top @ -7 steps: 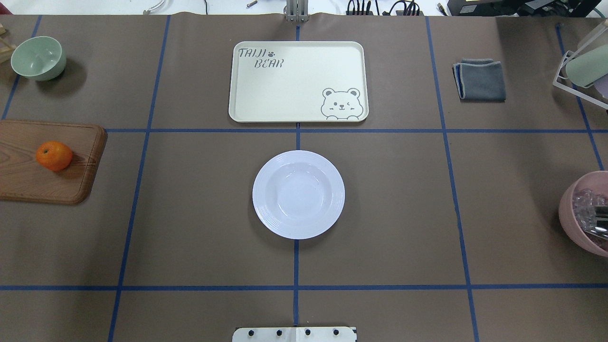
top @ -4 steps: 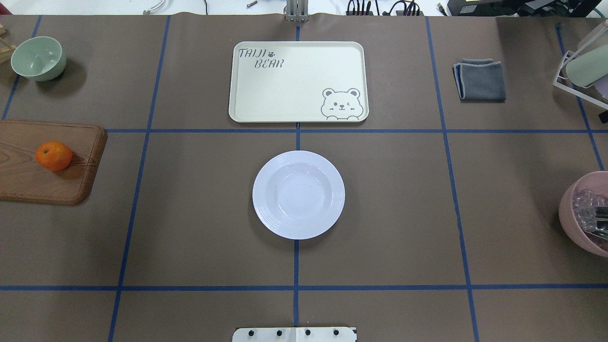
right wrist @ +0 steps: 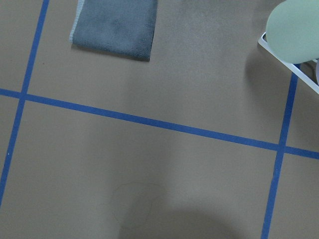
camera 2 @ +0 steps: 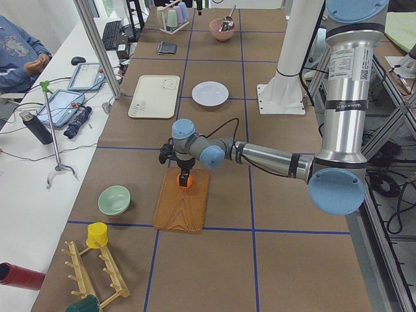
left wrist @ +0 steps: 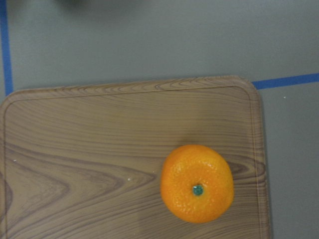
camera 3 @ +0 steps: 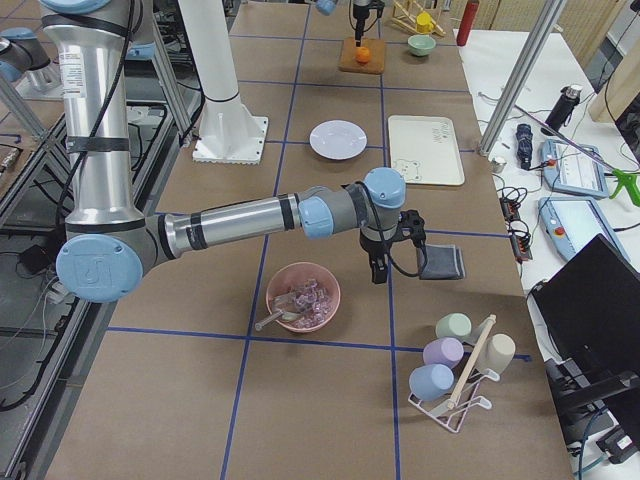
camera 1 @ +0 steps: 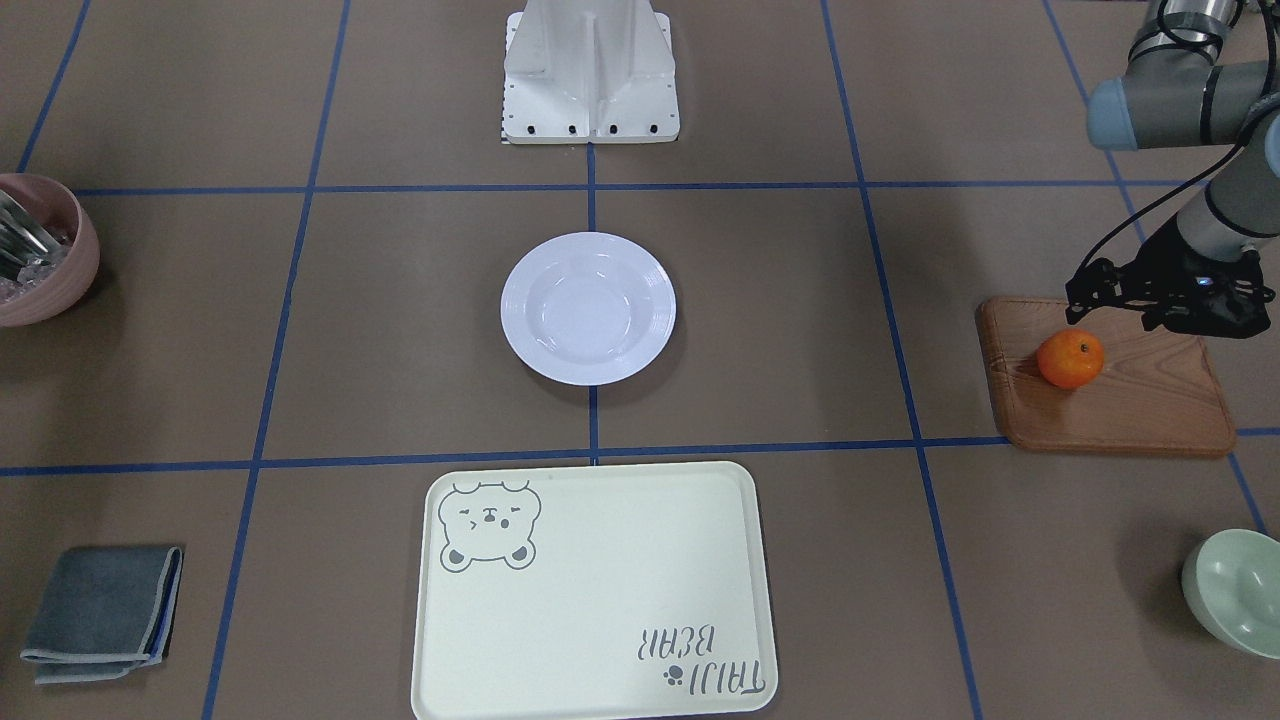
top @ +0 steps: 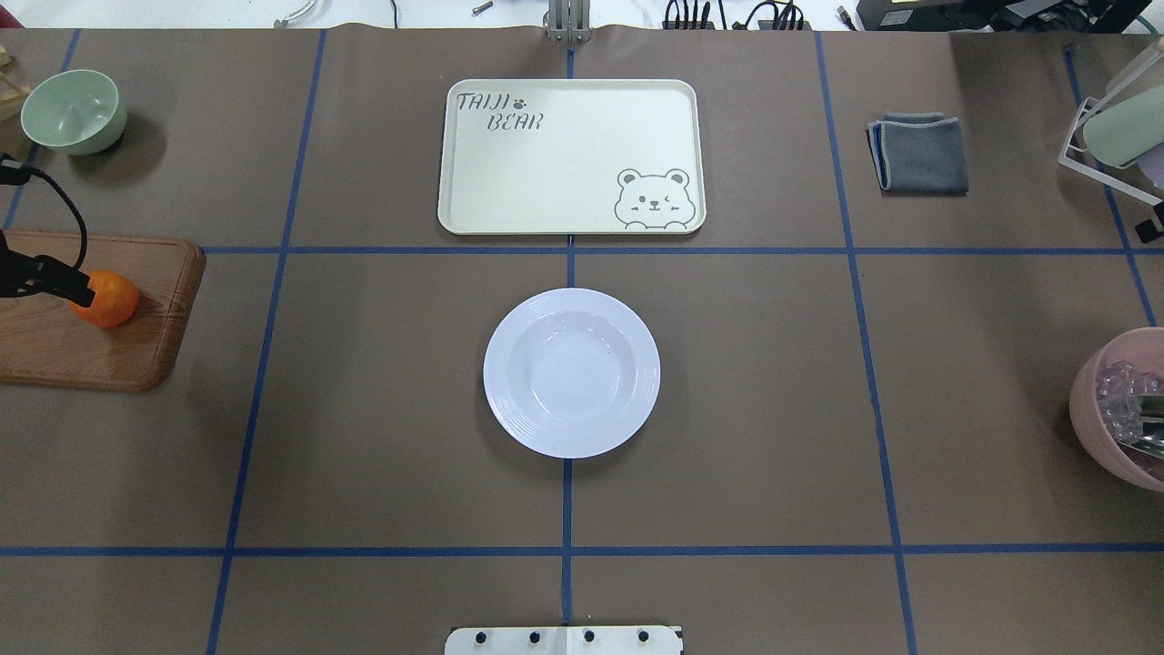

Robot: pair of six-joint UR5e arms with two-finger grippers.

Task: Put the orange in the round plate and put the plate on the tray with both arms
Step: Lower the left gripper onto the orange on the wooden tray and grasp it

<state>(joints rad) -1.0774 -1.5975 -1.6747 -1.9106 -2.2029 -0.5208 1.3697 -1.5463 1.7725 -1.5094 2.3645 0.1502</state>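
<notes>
Wooden board (top: 136,355) lay at the frame's left edge with the orange (top: 111,302) resting on it. The left claw (top: 78,291) hung just over the fruit without holding it; it stood fully open. At centre the round plate (top: 571,373) sat on the tabletop (top: 382,409), the tray (top: 546,182) above it, apart. Near the grey cloth (top: 920,153), upper right, the right claw (camera 3: 378,274) was open and empty.

Bright, even light is falling from overhead on the brown table (top: 364,409). Soft shadows are lying just beside the white plate (top: 571,373) and the green bowl (top: 73,111). Faint glare is showing inside the plate. The left wrist view of the orange (left wrist: 197,183) is looking slightly soft and washed-out.
</notes>
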